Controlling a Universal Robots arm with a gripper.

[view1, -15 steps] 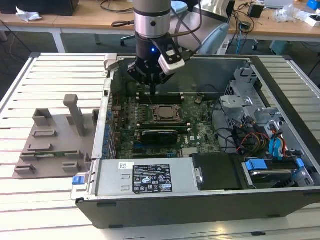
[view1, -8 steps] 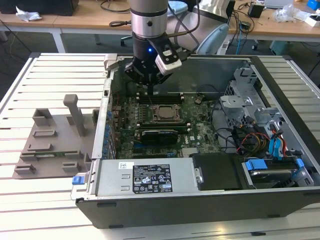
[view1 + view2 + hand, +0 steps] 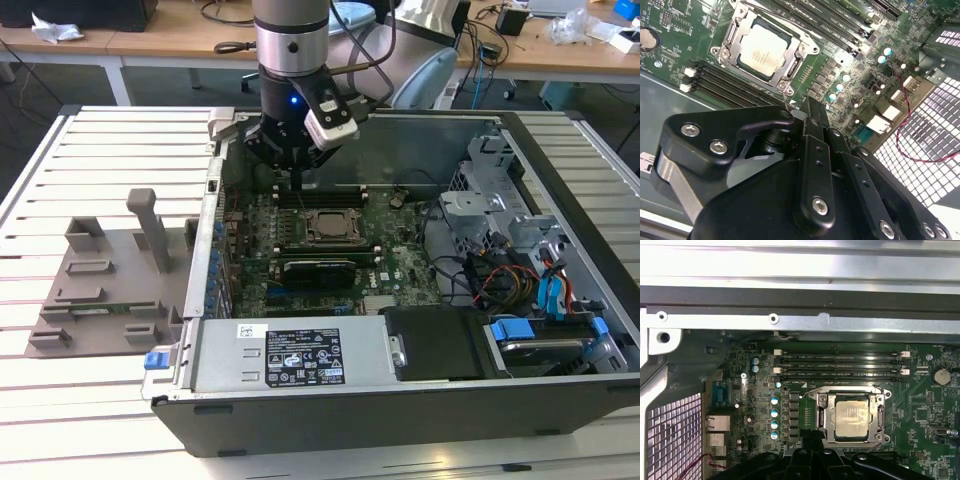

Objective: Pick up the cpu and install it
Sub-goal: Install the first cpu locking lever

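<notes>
Black, bolted gripper (image 3: 812, 107) linkages crowd the foreground of the second wrist view, fingers drawn together to a narrow tip with nothing between them. Just beyond that tip, the silvery-grey square cpu (image 3: 762, 48) lies flat inside the metal socket frame (image 3: 805, 50) on the green motherboard (image 3: 762, 390), beside the long black memory slots (image 3: 840, 365).

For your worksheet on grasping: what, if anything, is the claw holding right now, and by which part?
Nothing: the claw holds no object. The flat square silvery-grey cpu sits in the black-and-metal socket frame on the green motherboard, apart from the claw.
</notes>
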